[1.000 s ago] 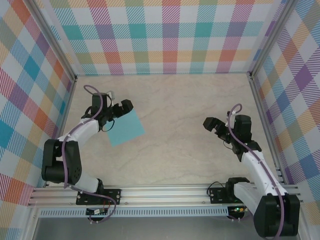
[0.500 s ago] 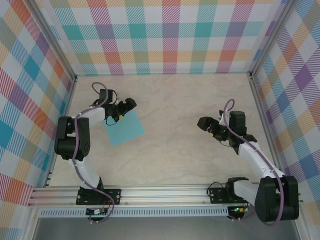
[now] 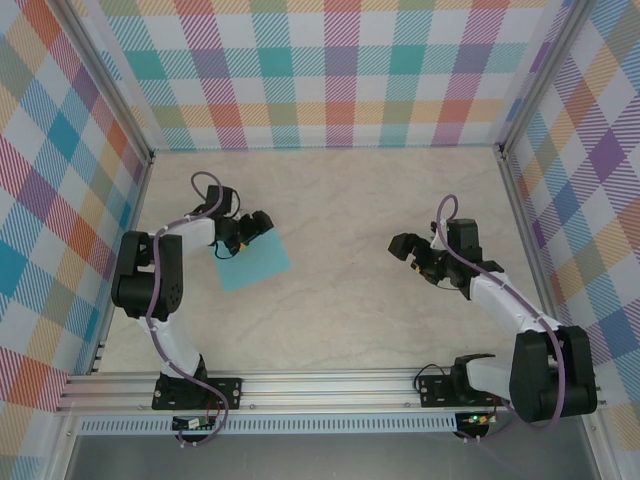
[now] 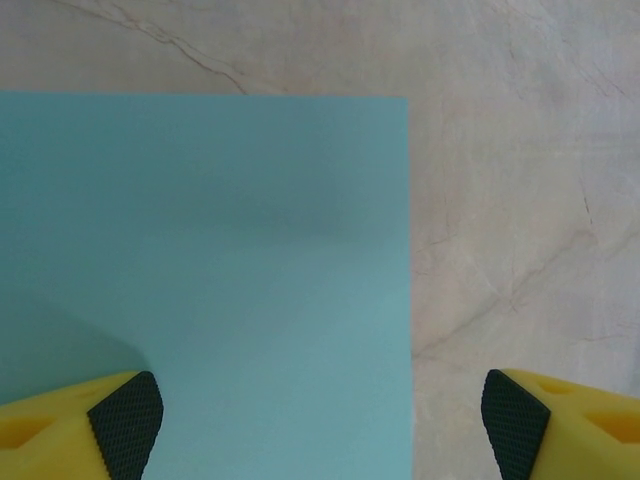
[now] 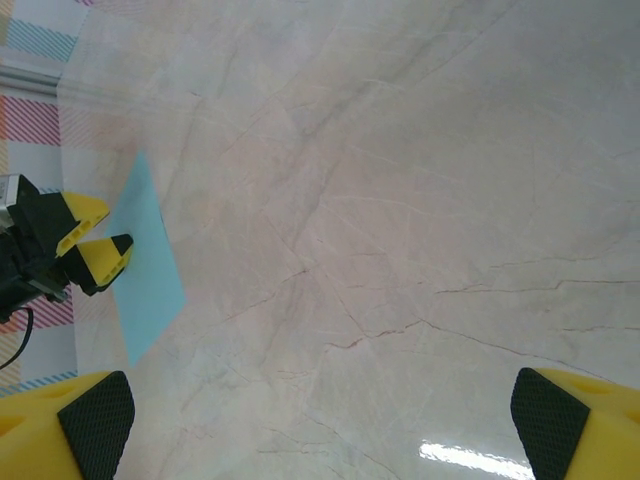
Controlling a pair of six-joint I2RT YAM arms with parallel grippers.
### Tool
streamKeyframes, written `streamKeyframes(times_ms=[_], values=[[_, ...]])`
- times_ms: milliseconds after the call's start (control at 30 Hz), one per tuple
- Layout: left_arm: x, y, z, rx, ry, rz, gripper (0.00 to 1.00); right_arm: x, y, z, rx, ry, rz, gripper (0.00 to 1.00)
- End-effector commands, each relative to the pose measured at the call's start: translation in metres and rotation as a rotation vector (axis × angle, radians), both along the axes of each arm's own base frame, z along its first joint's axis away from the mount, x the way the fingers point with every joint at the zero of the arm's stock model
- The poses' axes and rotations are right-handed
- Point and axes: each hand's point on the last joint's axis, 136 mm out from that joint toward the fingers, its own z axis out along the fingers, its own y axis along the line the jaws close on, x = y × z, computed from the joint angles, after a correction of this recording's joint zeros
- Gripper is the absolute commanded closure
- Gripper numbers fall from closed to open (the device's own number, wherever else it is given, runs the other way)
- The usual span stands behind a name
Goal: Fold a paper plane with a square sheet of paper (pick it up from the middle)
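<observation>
Here, the turquoise square sheet of paper [image 3: 254, 260] lies flat on the marbled bench [image 3: 340, 200], my left jaws spread apart low over its far corner. My right jaws, equally wide and empty, hover well apart at right.

A robot lab test cell: aluminium rail frame [image 3: 330, 388], plaid-printed walls [image 3: 330, 70] enclosing a marble-look tabletop [image 3: 340, 300].

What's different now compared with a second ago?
The left gripper has edged onto the far corner of the square sheet of paper, its arm lowering; jaws open, straddling the sheet's edge. The right gripper slid slightly toward the middle, open. Nothing was grasped; the sheet lies where it was.
</observation>
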Motion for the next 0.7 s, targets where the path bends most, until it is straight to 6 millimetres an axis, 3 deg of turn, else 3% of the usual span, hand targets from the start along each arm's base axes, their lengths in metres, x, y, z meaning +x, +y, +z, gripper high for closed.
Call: streamKeyframes(times_ms=[0, 133, 267, 433, 533, 667], values=[[-0.042, -0.031, -0.042, -0.018, 0.139, -0.061, 0.13, 0.0, -0.004, 0.002, -0.019, 0.026, -0.031, 0.0], [-0.054, -0.07, -0.049, -0.049, 0.139, -0.113, 0.13, -0.004, -0.006, -0.003, -0.034, 0.05, -0.037, 0.0], [-0.06, -0.116, -0.042, -0.079, 0.107, -0.173, 0.13, -0.009, -0.009, -0.005, -0.046, 0.065, -0.044, 0.0], [-0.061, -0.157, -0.027, -0.112, 0.052, -0.228, 0.13, -0.017, -0.005, -0.001, -0.034, 0.062, -0.024, 0.0], [-0.061, -0.162, -0.001, -0.088, -0.01, -0.262, 0.13, -0.02, 0.007, 0.01, -0.001, 0.036, 0.032, 0.0], [-0.063, -0.14, 0.044, 0.021, -0.129, -0.266, 0.07, -0.021, 0.026, 0.024, -0.007, -0.001, 0.088, 0.0]])
